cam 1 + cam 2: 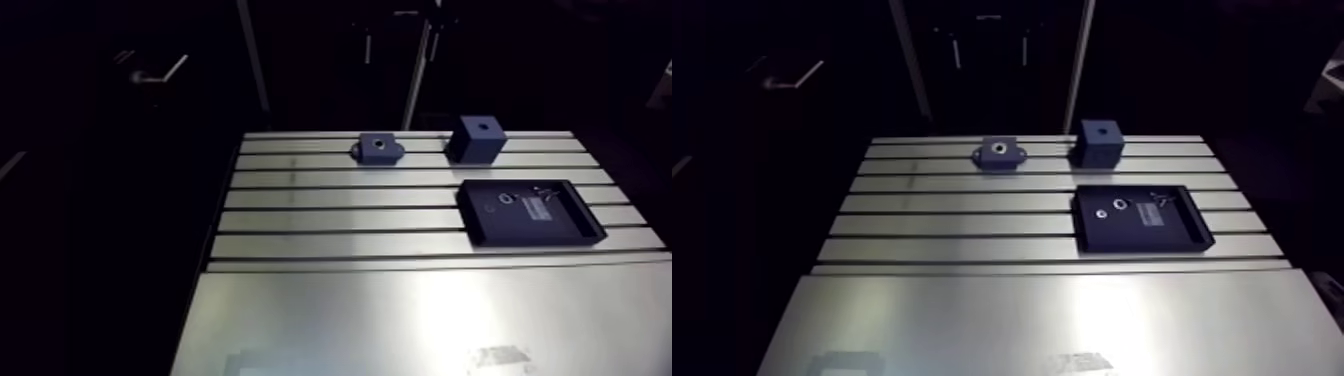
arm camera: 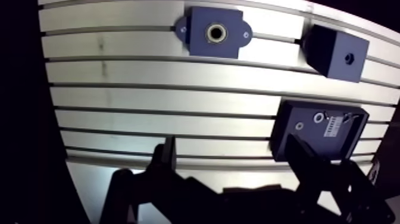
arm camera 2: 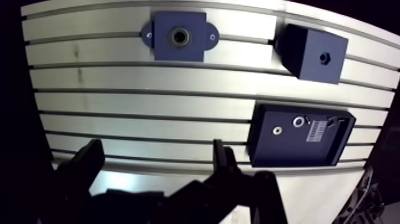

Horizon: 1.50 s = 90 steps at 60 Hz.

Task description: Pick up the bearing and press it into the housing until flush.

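I see the gripper point(image 3: 158, 154) short of the tray point(image 3: 265, 156), fingers point(image 3: 86, 164) spread and empty. In the tray the bearing point(image 3: 298, 121) lies beside a white label point(image 3: 315, 130) (print unreadable to me); the housing point(image 3: 179, 36) sits well beyond it.

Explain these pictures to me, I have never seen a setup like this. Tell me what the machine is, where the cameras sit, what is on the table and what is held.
This is one robot arm at a slotted metal table. Two pictures come from a camera riding on the arm, looking down over the table; the other two come from a camera on its wrist, looking past the gripper, whose two dark fingers stand apart with nothing between them. On the table lie a flat housing with a round hole, a dark cube, and a shallow tray holding a small ring, probably the bearing, and another small part. Nothing is held.
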### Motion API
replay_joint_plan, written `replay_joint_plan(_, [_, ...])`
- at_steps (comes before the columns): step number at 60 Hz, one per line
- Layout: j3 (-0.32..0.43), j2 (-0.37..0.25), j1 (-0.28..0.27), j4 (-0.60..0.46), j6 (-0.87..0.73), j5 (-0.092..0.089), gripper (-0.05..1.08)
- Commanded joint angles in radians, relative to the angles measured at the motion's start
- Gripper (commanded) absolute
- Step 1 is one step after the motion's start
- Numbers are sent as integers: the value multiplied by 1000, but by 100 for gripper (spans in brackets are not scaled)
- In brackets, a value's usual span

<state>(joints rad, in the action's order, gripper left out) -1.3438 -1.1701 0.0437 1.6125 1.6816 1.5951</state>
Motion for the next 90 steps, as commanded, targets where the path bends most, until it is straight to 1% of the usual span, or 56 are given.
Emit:
replay_joint_plan(1, [-6,-63,4,-39,2,1,0])
replay_joint_plan(23, [-40,-128,8,-41,5,4,0])
replay_joint_plan(31, [-51,-150,8,-38,23,-2,0])
replay_joint_plan(34, [-54,-155,8,-37,23,-1,0])
replay_joint_plan(35, [-60,-162,8,-34,23,3,0])
replay_joint_plan(38, [-67,-173,8,-32,23,3,0])
replay_joint_plan(40, [-82,-194,10,-26,22,8,0])
replay_joint_plan(51, [-116,-243,36,-12,23,4,0])
replay_joint_plan(57, [-136,-266,38,-13,25,8,0])
replay_joint_plan(67, [-149,-274,56,-13,25,7,0])
replay_joint_plan(77, [-155,-274,58,-12,22,10,0])
replay_joint_plan(82, [-167,-273,59,-9,23,9,0])
replay_joint_plan(90, [-165,-273,59,-4,25,9,0])
